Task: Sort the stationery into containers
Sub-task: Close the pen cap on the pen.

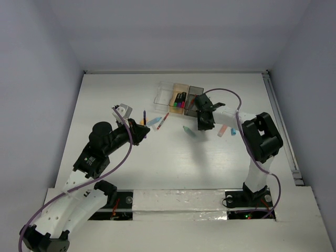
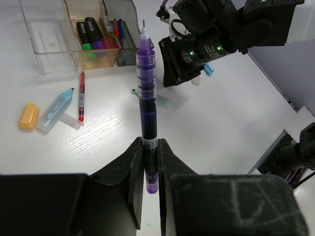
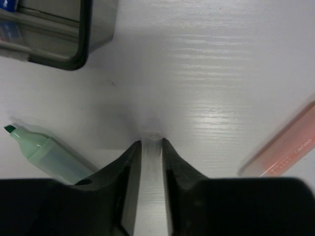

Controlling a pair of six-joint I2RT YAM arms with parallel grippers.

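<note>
Top external view: the left arm (image 1: 100, 147) stretches from its base up and inward over the bench (image 1: 115, 94), forearm slanted toward the grey box (image 1: 194, 100). The left end effector (image 1: 140, 127) sits well to the left of that box and nearer the bases. It is clenched on a purple pen (image 1: 144, 114), which is off the bench. In the left wrist view the pen (image 2: 146, 98) stands straight out from between the fingers (image 2: 135, 167), gripped near its lower end with its tip aimed toward the grey box (image 2: 125, 29).

The right arm (image 1: 260, 139) rises from its base, folds at the elbow and reaches left. Its end effector (image 1: 203, 123) points down just on the near side of the grey box. In the right wrist view its jaws stand close together with a narrow pale strip between them, tips at the bench. Whether they grip anything cannot be told.

Left of the grey box stand a tan-orange box (image 2: 93, 54) holding markers and then a clear box (image 2: 47, 44). Pens lie in the grey box. On the bench, on the near side of the grey box and to its left, lie a red pen (image 2: 81, 96), a light-blue marker (image 2: 56, 110) and an orange piece (image 2: 28, 116). A green marker (image 3: 44, 152) lies beside the right end effector (image 3: 151, 142), with a pink marker (image 3: 283, 152) on its other side.
</note>
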